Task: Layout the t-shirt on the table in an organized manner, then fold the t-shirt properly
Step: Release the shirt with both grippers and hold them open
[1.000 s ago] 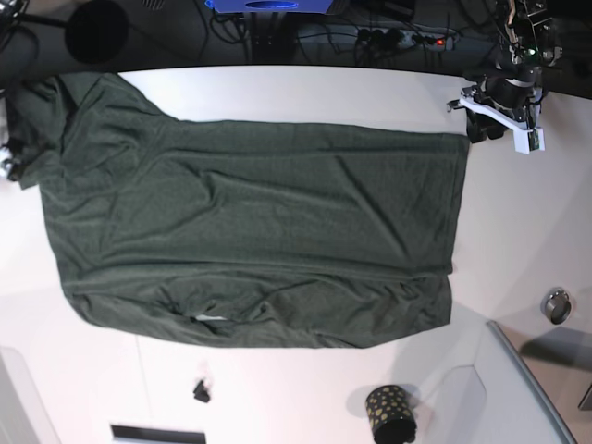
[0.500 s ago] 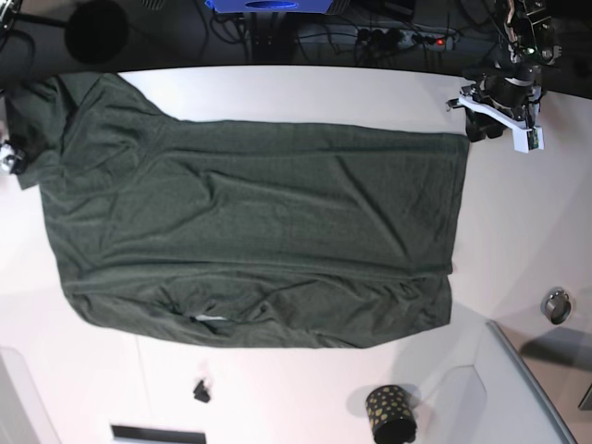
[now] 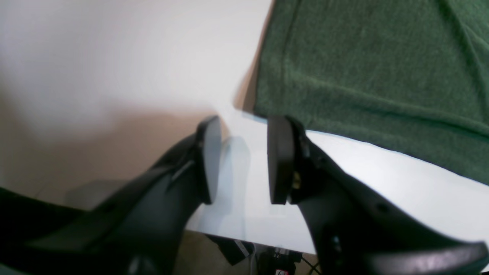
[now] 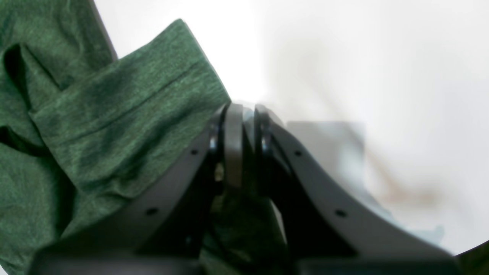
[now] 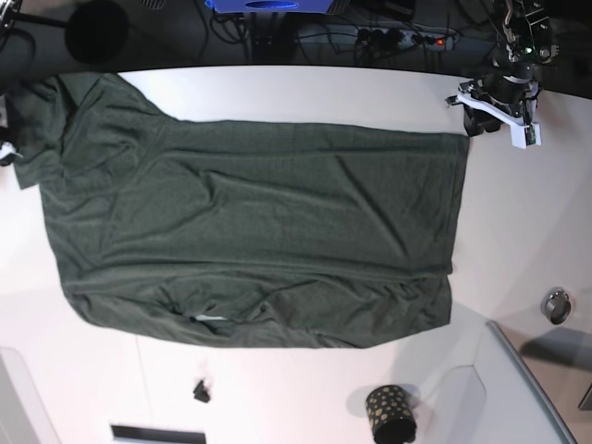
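The dark green t-shirt [image 5: 250, 231] lies spread flat on the white table [image 5: 518, 213], hem to the right. My left gripper [image 5: 475, 129] hovers just off the far hem corner. In the left wrist view it [image 3: 244, 160] is open, nothing between its fingers, and the shirt corner [image 3: 382, 57] lies just ahead over the table [image 3: 114, 57]. My right gripper [image 5: 6, 153] is at the left edge by the sleeve. In the right wrist view its [image 4: 247, 130] jaws are shut at the hem of the sleeve [image 4: 114, 114], with green cloth showing between the finger bases.
A black gold-dotted cup [image 5: 390, 413] stands near the front, beside a grey raised panel [image 5: 527, 388]. A small metal ring [image 5: 556, 305] sits at the right, and a small black piece [image 5: 201, 391] lies in front. Cables and a power strip [image 5: 407, 39] run behind the far edge.
My right gripper's jaws have closed at the sleeve, and it has shifted slightly toward the far side. The left gripper has edged a little farther back. The shirt lies as before.
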